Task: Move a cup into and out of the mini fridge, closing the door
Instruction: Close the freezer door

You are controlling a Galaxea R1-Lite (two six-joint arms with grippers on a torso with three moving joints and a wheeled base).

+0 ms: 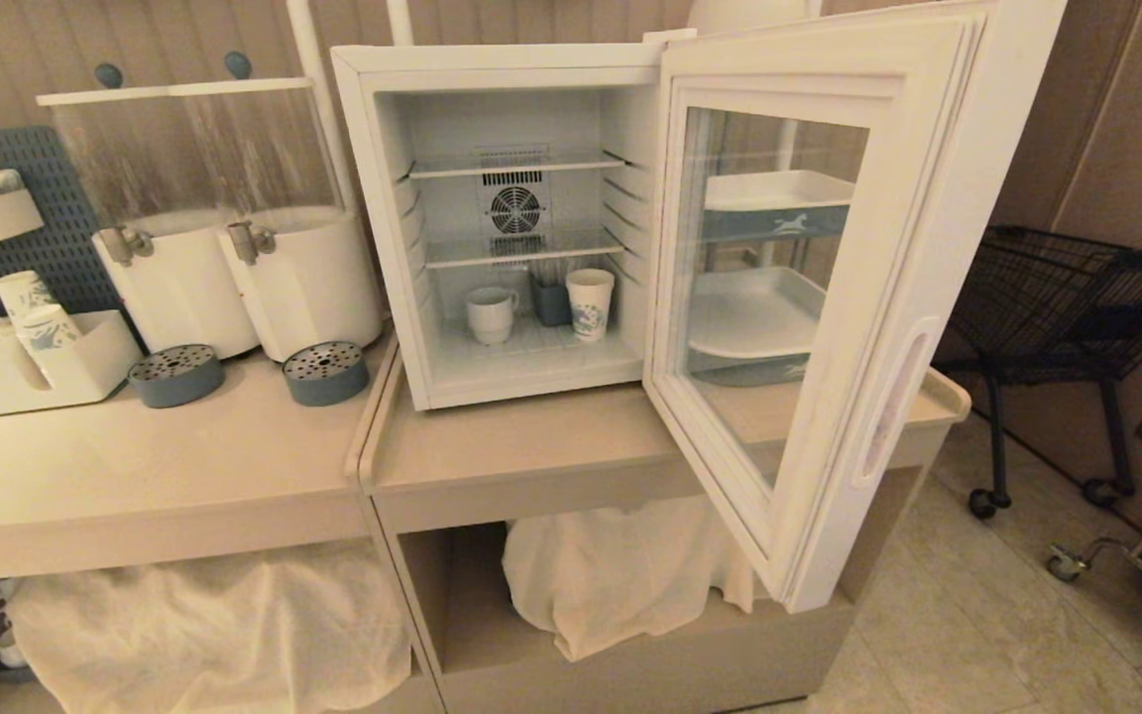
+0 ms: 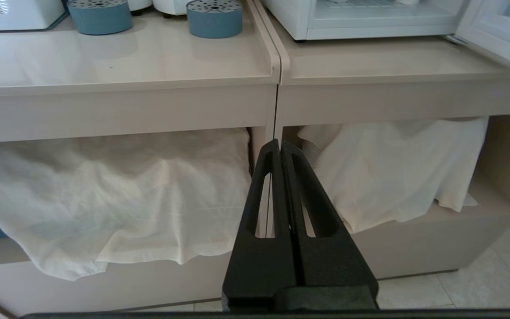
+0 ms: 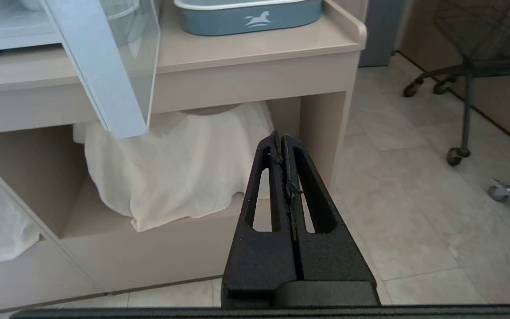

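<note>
The mini fridge point(image 1: 502, 228) stood on the counter point(image 1: 531, 446) with its door point(image 1: 829, 297) swung wide open. Inside, on the bottom, sat the cup point(image 1: 490, 314), a dark blue holder point(image 1: 551, 301) and a paper cup point(image 1: 590, 303). My left gripper point(image 2: 280, 144) and right gripper point(image 3: 281, 138) hung low, pinched tight, holding nothing.

Neither arm is seen in the head view. The left gripper point(image 2: 280, 144) is seen only from its own wrist camera, fingers point(image 2: 267, 186) pressed together, nothing held between them. The right gripper point(image 3: 280, 136) is likewise seen from its wrist camera, fingers point(image 3: 270, 177) pressed together, nothing held.
</note>
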